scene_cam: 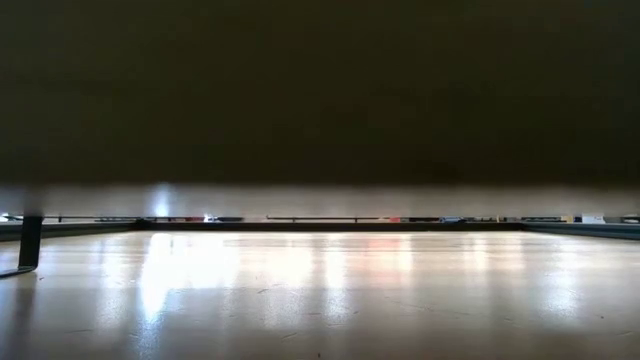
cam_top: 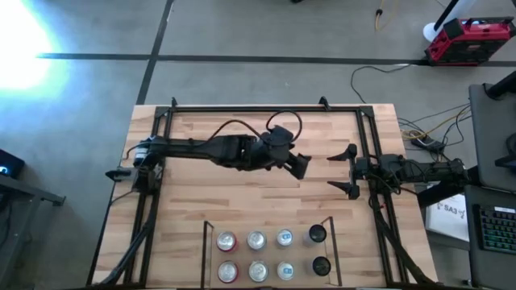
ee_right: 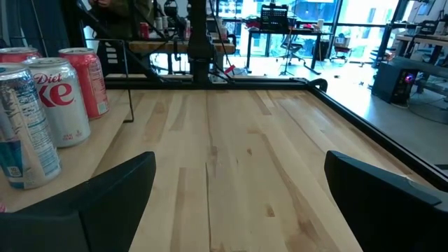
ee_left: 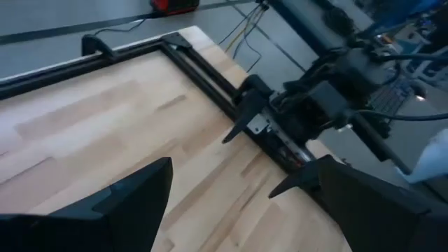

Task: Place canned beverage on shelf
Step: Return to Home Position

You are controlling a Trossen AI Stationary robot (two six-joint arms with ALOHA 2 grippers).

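Several cans (cam_top: pixel 256 240) stand upright in two rows on the shelf (cam_top: pixel 206 242), a small bay with thin black side rails at the table's near edge. The two rightmost cans (cam_top: pixel 316 234) are dark. In the right wrist view a Diet Coke can (ee_right: pixel 63 101), a red can (ee_right: pixel 87 73) and a blue-and-silver can (ee_right: pixel 21 133) show. My left gripper (cam_top: pixel 299 167) hangs above the middle of the table, open and empty, its fingers (ee_left: pixel 140 192) pointing toward the right arm. My right gripper (cam_top: pixel 348 171) waits at the right edge, open and empty (ee_right: pixel 238 203).
A large black metal frame (cam_top: pixel 266 109) runs around the tabletop, and its right rail (ee_left: pixel 210 77) passes just under my right gripper. Bare wood (cam_top: pixel 242 193) lies between the arms and the shelf. The low view shows only the tabletop (scene_cam: pixel 320 290) under a dark band.
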